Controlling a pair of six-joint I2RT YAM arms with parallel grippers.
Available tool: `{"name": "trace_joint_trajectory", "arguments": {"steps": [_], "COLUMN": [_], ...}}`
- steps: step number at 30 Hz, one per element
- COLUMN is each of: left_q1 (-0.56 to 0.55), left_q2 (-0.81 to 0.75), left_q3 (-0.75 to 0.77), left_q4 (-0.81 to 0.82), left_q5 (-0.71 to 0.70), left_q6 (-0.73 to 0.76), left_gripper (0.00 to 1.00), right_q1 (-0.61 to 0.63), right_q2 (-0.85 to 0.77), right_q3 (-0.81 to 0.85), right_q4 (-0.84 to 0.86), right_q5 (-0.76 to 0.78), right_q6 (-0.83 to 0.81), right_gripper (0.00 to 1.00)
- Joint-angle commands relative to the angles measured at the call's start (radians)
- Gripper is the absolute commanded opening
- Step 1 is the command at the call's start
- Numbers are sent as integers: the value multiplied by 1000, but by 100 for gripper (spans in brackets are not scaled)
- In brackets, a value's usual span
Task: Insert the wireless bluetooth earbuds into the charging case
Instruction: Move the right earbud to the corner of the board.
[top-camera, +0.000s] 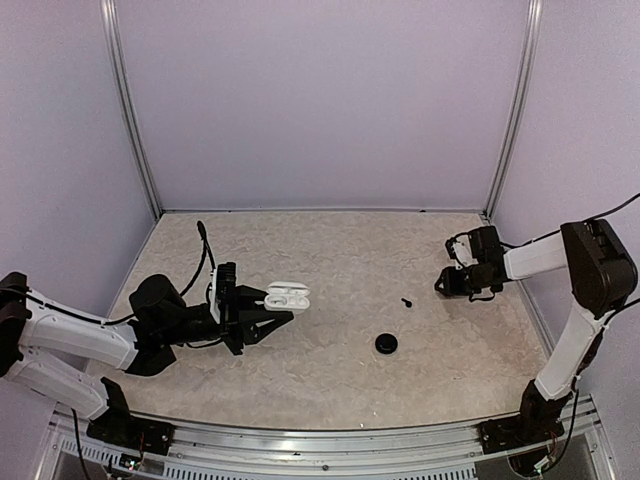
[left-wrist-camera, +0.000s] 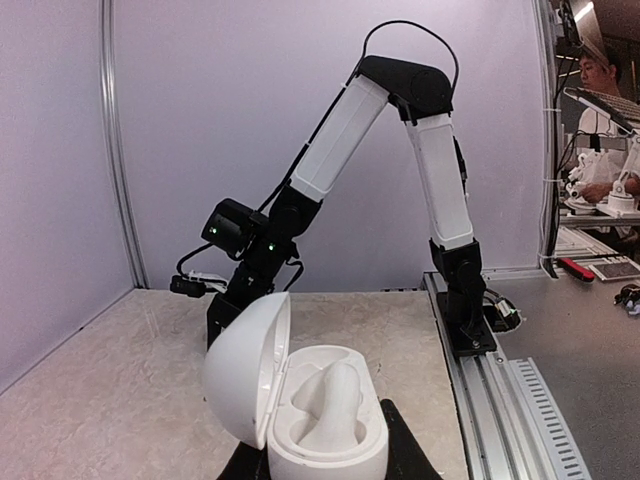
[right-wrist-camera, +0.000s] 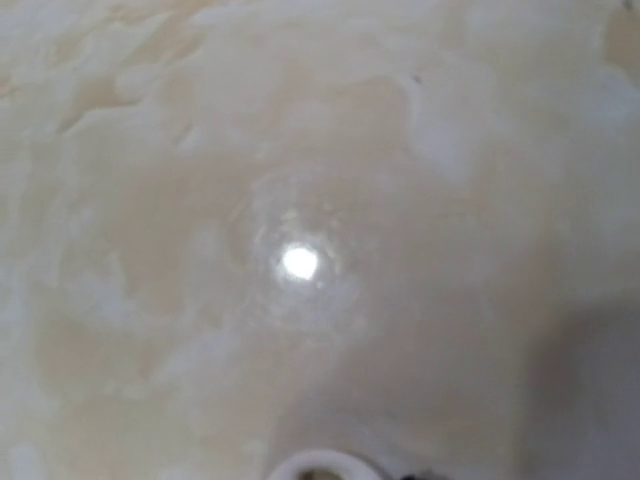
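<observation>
The charging case (top-camera: 287, 296) is a glossy white oval with its lid swung open to the back. My left gripper (top-camera: 272, 315) is shut on its base and holds it well above the table, left of centre. In the left wrist view the case (left-wrist-camera: 325, 420) fills the lower middle, with black fingers (left-wrist-camera: 408, 450) on both sides. An upright white form stands in its hollow; I cannot tell whether that is an earbud. My right gripper (top-camera: 452, 282) hangs low over the table at the right. A white rounded piece (right-wrist-camera: 318, 466), perhaps an earbud, peeks in at the right wrist view's bottom edge. That gripper's fingers are hidden.
A black round disc (top-camera: 386, 343) lies on the table right of centre. A tiny dark piece (top-camera: 406, 301) lies just beyond it, toward the right gripper. Purple walls close the table on three sides, and a metal rail (top-camera: 320, 445) runs along the near edge.
</observation>
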Motion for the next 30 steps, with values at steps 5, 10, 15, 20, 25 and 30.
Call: {"name": "trace_joint_trajectory", "arguments": {"steps": [5, 10, 15, 20, 25, 30], "left_q1": [7, 8, 7, 6, 5, 2], "left_q2": [-8, -11, -14, -18, -29, -40], "left_q3": [10, 14, 14, 14, 12, 6], "left_q4": [33, 28, 23, 21, 12, 8], "left_q5": [12, 9, 6, 7, 3, -4], "left_q6": [-2, -2, -2, -2, -2, -2], "left_gripper": [1, 2, 1, 1, 1, 1], "right_q1": [2, 29, 86, 134, 156, 147], "right_q2": [59, 75, 71, 74, 53, 4], "right_q3": [63, 98, 131, 175, 196, 174], "right_q4": [3, -35, -51, -61, -89, -123], "right_q5": [-40, -30, -41, -71, -38, 63], "right_q6": [-30, -52, -83, -103, -119, -168], "right_gripper": [38, 32, 29, 28, 32, 33]}}
